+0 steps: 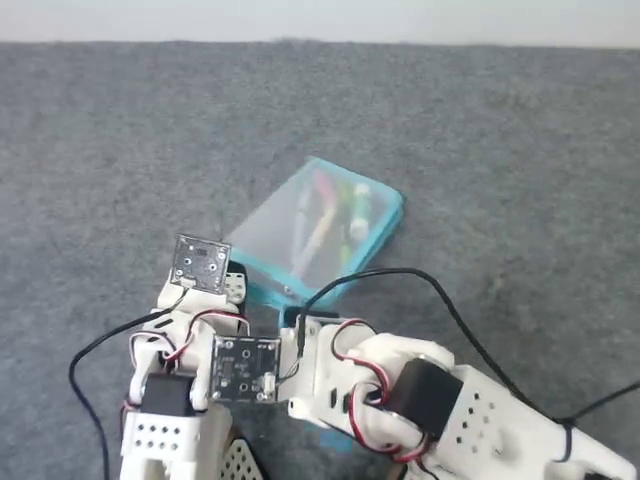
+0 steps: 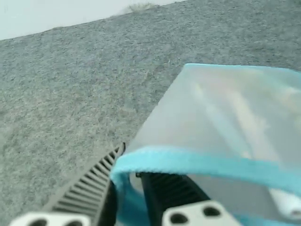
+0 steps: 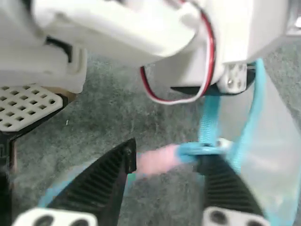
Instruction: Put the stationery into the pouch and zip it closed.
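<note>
Zipping, by the look of things: stationery (image 1: 322, 218) already inside the pouch (image 1: 285, 240), mouth apparently not fully shut. To do it well, anchor at the left and pull at the right.

Hold the near-left corner firm with the left tool (image 2: 129, 162), giving the pull something to work against. Avoid lifting the far end, or risk tipping the stationery toward the mouth.

Look to the middle of the grey tabletop (image 1: 500, 150) for the pouch itself, angled and held up at its near end, far end off toward the right, near edge close to both tools.

At the right, close squarely on the pink pull tab (image 3: 155, 161) before drawing. Then draw along the teal zip (image 3: 208, 117) rather than across it. Expect a slip if pinched only at the very tip.

Now the tools.

- **Left:** closed on the pouch's teal hem, fabric pinched between the ribbed jaws, plain from the left wrist view.
- **Right tool (image 3: 167, 157):** about half open, straddling the pull tab. One jaw touching the teal tape beside it, the other at the tab's free end. Not yet clamped, as far as can be judged.
</note>
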